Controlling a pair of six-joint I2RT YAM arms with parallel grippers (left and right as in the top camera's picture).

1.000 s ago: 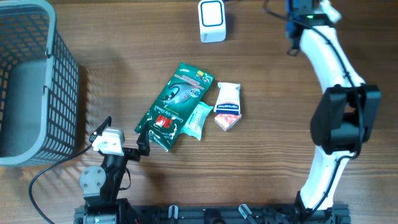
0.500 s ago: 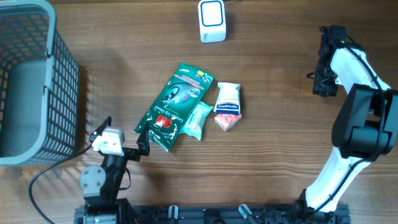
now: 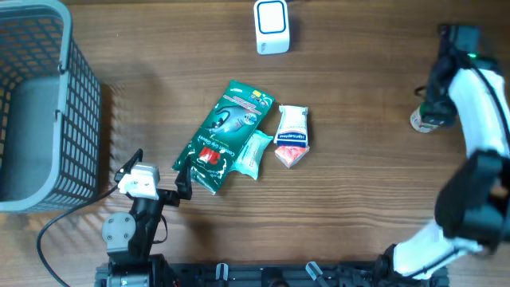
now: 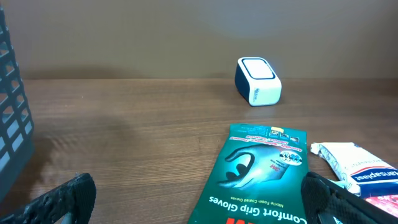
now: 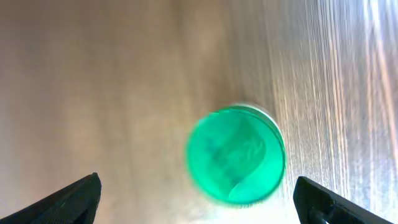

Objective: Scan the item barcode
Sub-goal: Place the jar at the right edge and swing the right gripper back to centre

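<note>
The right pincer hangs straight above a small round container with a green lid. Its jaws are spread wide to either side of the lid and grip nothing. In the overhead view this container stands on the desk at the far right of the frame, partly hidden under the right arm. It is well apart from the scanner at the top centre.

The wrist picture is blurred, so the lid's colour and round outline are clear, but I cannot make out a label or barcode on it.

The left pincer sits low at the lower left of the frame, also wide open and empty. It faces the green glove pack, which lies in the middle of the desk. A small teal packet and a white-and-red packet lie just beside the pack. The basket fills the upper left.

I judge the step in hand to be the one at the container, with the right arm poised over it and no grip made.

If the container is the item to scan, the next move calls for three things:
- lowering the open jaws around its body below the lid
- closing on it squarely so the round side does not slip
- carrying it to the scanner and turning it until the code faces the window
</note>
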